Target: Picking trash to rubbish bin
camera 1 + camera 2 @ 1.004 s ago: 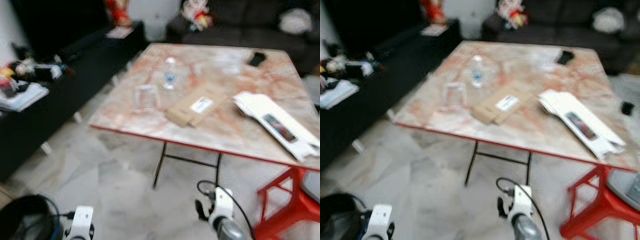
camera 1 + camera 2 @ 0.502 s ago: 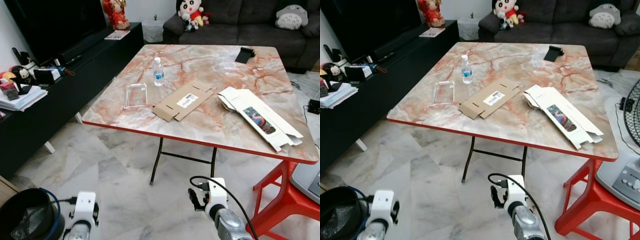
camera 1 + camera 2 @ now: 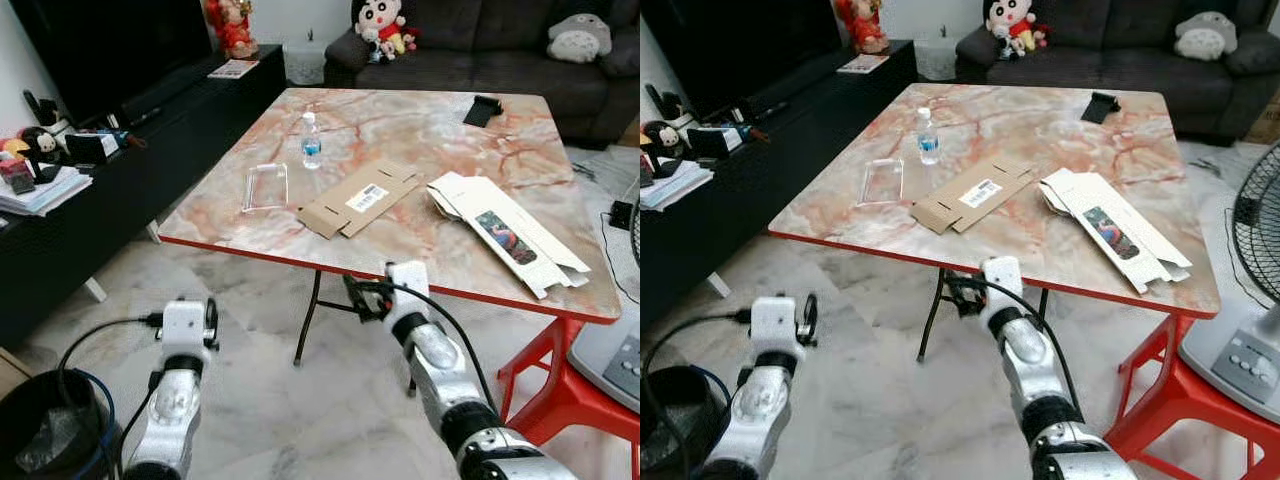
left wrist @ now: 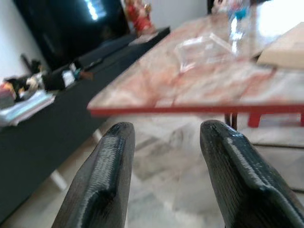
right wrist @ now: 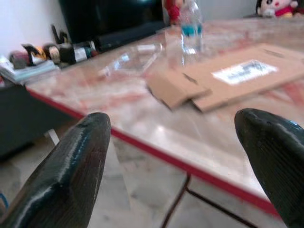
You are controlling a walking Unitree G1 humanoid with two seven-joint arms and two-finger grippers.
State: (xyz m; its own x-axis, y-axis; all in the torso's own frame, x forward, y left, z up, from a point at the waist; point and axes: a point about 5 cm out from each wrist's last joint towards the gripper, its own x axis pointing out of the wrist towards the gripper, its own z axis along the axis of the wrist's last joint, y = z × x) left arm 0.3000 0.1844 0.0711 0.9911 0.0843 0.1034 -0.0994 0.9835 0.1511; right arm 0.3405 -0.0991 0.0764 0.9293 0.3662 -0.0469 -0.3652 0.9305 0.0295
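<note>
Left eye view: a black rubbish bin [image 3: 40, 435] stands on the floor, clear plastic inside. On the table [image 3: 420, 260], a blue-labelled water bottle [image 3: 311, 150], clear tray [image 3: 266, 187] and flat cardboard [image 3: 360, 198] with an unreadable white label lie toward the left edge, a white printed box [image 3: 505, 232] toward the right edge.

Left wrist view: left gripper [image 4: 164, 156] spread, holding nothing, before the table's edge.

Right wrist view: right gripper [image 5: 183, 152] spread wide, empty, facing the cardboard.
</note>
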